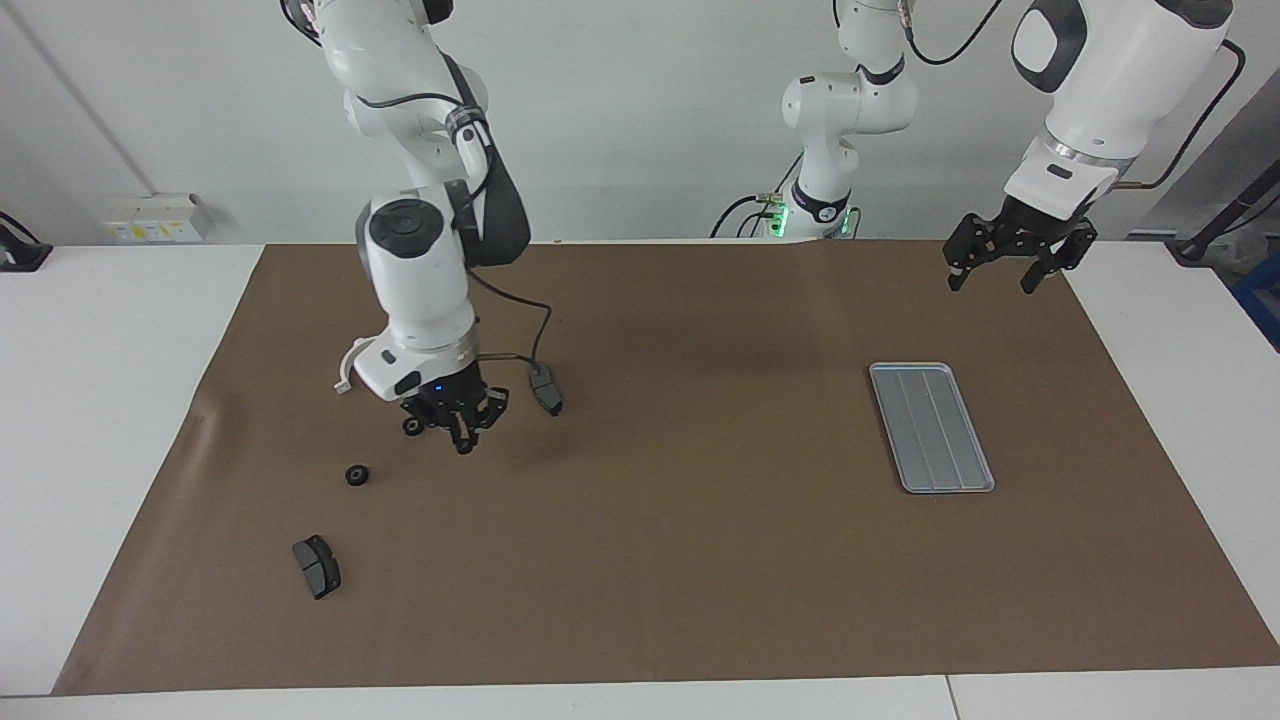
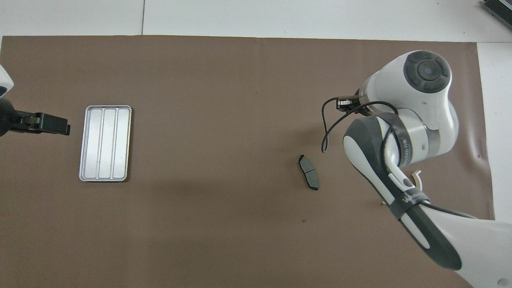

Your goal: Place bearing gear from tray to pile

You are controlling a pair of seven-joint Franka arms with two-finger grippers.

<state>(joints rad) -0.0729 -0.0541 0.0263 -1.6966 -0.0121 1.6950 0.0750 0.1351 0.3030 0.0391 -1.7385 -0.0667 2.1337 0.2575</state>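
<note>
Brown mat (image 1: pixel 700 560) | right hand (image 1: pixel 462 440) closed over pile (image 1: pixel 357 475) | left hand (image 1: pixel 1005 270) spread, empty

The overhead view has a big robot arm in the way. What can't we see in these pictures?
- Overhead view: the right arm covers the two gears, the second brake pad, its own tool and most of the white half-ring bracket.
- Facing view: the right tool partly hides one gear; whether it holds a gear is too small to tell.
- Overhead view: the left arm is cut off by the picture's edge; only the left tool shows.
</note>
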